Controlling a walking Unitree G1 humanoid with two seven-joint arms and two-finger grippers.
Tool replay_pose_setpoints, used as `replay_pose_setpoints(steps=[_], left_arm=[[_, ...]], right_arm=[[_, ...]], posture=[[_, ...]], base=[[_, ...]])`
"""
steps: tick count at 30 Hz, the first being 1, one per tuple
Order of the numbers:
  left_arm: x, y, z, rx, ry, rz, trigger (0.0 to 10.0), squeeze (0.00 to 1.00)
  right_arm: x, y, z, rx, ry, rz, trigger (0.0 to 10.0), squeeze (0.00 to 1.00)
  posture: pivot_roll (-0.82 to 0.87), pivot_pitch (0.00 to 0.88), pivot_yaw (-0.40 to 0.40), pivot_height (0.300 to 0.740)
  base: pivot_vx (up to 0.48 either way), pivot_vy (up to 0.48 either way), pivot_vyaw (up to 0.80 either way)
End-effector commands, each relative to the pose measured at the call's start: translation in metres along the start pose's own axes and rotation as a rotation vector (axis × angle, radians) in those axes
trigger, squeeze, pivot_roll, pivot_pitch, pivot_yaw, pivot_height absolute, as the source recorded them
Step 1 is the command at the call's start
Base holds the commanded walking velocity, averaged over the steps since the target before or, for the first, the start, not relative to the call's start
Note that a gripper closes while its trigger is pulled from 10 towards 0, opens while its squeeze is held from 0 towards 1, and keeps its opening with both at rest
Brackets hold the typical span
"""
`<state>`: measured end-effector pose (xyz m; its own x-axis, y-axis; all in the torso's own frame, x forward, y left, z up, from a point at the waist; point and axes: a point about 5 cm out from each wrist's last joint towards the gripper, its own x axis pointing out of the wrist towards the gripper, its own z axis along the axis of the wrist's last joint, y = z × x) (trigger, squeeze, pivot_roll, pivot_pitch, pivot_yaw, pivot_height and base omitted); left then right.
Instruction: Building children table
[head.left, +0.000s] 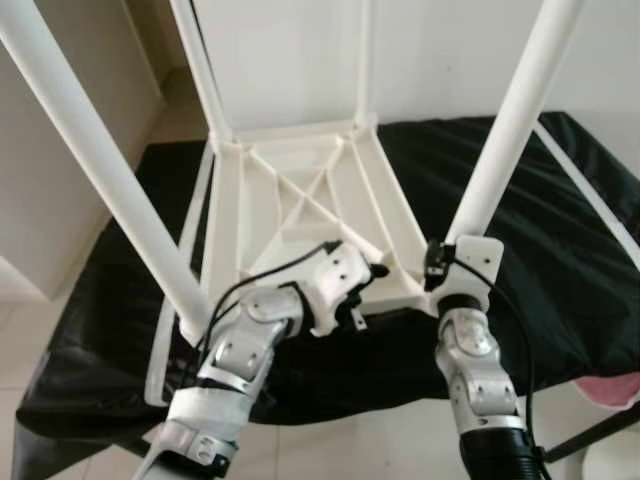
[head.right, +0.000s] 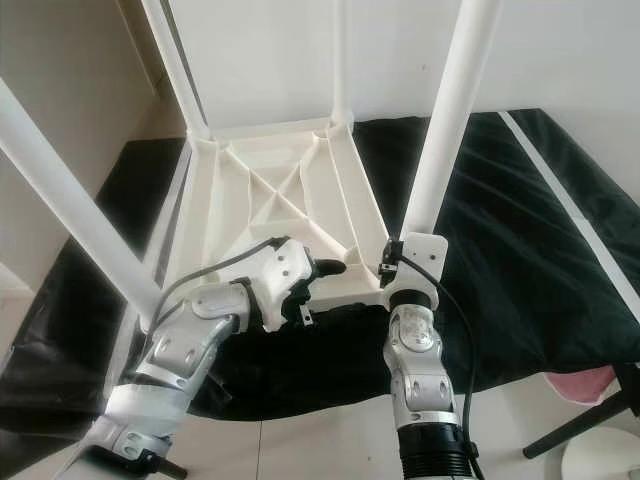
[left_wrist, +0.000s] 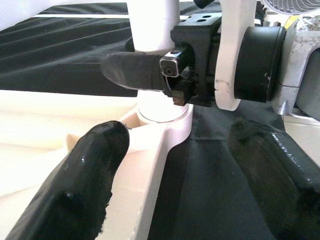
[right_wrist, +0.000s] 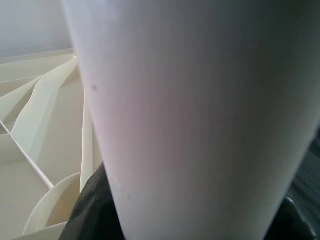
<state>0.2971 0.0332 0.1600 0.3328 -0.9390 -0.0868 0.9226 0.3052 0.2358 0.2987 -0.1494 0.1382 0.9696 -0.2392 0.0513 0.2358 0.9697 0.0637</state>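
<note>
Black cloth (head.left: 540, 240) under upturned white table (head.left: 300, 200); right gripper (left_wrist: 150, 70) clenched on table leg (head.left: 505, 140); left gripper (left_wrist: 175, 165) spread, released, beside corner.

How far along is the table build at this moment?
All four legs stand in the corners of the upturned tabletop on the black cloth. In hand: the right gripper clamps the near-right leg at its socket, and the open left gripper hovers beside it. Left: confirming that leg is seated, then turning the table upright.

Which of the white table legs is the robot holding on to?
The near right leg. The right gripper is closed around its base, at the upside-down tabletop's corner. No gripper holds the other three legs.
</note>
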Motion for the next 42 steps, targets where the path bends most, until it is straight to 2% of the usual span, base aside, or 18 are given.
replay_pose_setpoints(steps=[1,9,14,16,19,21,23,24,25,27,28,29,32,34,40,41,42], left_arm=[[-0.003,0.008,-0.002,-0.002,0.017,0.155,10.0,0.00],[-0.003,0.007,-0.002,-0.002,0.017,0.153,10.0,0.00],[-0.004,0.006,-0.002,-0.005,0.014,0.146,10.0,0.00],[-0.003,0.005,-0.002,-0.004,0.014,0.142,10.0,0.00],[-0.003,0.002,-0.001,-0.005,0.012,0.106,10.0,0.00],[-0.004,-0.002,0.000,-0.006,0.010,0.066,10.0,0.00],[-0.004,-0.002,0.000,-0.006,0.010,0.066,10.0,0.00],[-0.005,-0.005,0.001,-0.017,0.005,0.030,10.0,0.00],[-0.006,-0.009,0.002,-0.007,0.009,-0.009,10.0,0.00],[-0.006,-0.009,0.002,-0.007,0.009,-0.009,10.0,0.00],[-0.005,-0.012,0.003,-0.007,0.007,-0.036,10.0,0.00],[-0.005,-0.012,0.003,-0.007,0.007,-0.036,10.0,0.00],[-0.004,-0.016,0.005,-0.015,0.003,-0.068,10.0,0.00],[-0.003,-0.016,0.003,0.016,0.029,-0.068,10.0,0.00],[-0.003,-0.017,0.003,0.025,0.037,-0.059,10.0,0.00],[-0.004,-0.017,0.003,0.025,0.039,-0.050,10.0,0.00],[-0.005,-0.017,0.003,0.023,0.040,-0.041,10.0,0.00]], right_arm=[[-0.005,-0.011,-0.022,0.014,0.112,-0.048,10.0,1.00],[-0.007,-0.010,-0.014,0.026,0.062,-0.003,10.0,1.00],[-0.010,-0.031,0.000,0.032,-0.045,0.089,10.0,1.00],[-0.010,-0.033,0.001,0.030,-0.054,0.108,10.0,1.00],[-0.010,-0.041,0.002,0.024,-0.052,0.239,10.0,1.00],[-0.008,-0.049,0.006,-0.024,-0.076,0.308,10.0,1.00],[-0.008,-0.049,0.006,-0.024,-0.076,0.308,10.0,1.00],[-0.005,-0.052,0.008,-0.036,-0.082,0.338,10.0,0.00],[-0.003,-0.052,0.012,-0.057,-0.088,0.394,10.0,0.00],[-0.003,-0.052,0.012,-0.057,-0.088,0.394,10.0,0.00],[-0.001,-0.051,0.015,-0.085,-0.091,0.471,10.0,0.00],[-0.001,-0.051,0.015,-0.085,-0.091,0.471,10.0,0.00],[0.004,-0.048,0.018,-0.144,-0.086,0.607,10.0,0.00],[0.012,-0.041,0.013,-0.178,-0.057,0.685,10.0,0.00],[0.016,-0.034,0.005,-0.197,-0.027,0.751,10.0,0.00],[0.016,-0.033,0.002,-0.194,-0.019,0.761,0.0,0.00],[0.015,-0.033,0.000,-0.190,-0.011,0.771,0.0,0.00]], posture=[[-0.11,0.036,0.075,0.740],[-0.11,0.036,0.073,0.740],[-0.12,0.032,0.074,0.740],[-0.12,0.032,0.074,0.740],[-0.12,0.028,0.080,0.740],[-0.12,0.028,0.080,0.740],[-0.12,0.028,0.080,0.740],[-0.13,0.024,0.086,0.740],[-0.13,0.021,0.091,0.740],[-0.13,0.021,0.091,0.740],[-0.13,0.019,0.095,0.740],[-0.13,0.019,0.095,0.740],[-0.13,0.015,0.098,0.740],[-0.12,0.009,0.095,0.740],[-0.10,0.005,0.087,0.740],[-0.10,0.004,0.083,0.740],[-0.10,0.004,0.081,0.740]], base=[[0.000,0.000,0.00],[0.000,0.000,0.00],[0.000,0.000,0.00],[0.000,0.000,0.00],[0.000,0.000,0.00],[0.000,0.000,0.00],[0.000,0.000,0.00],[0.000,0.000,0.00],[0.000,0.000,0.00],[0.000,0.000,0.00],[0.000,0.000,0.00],[0.000,0.000,0.00],[0.000,0.000,0.00],[0.000,0.000,0.00],[0.000,0.000,0.00],[0.000,0.000,0.00],[0.000,0.000,0.00]])
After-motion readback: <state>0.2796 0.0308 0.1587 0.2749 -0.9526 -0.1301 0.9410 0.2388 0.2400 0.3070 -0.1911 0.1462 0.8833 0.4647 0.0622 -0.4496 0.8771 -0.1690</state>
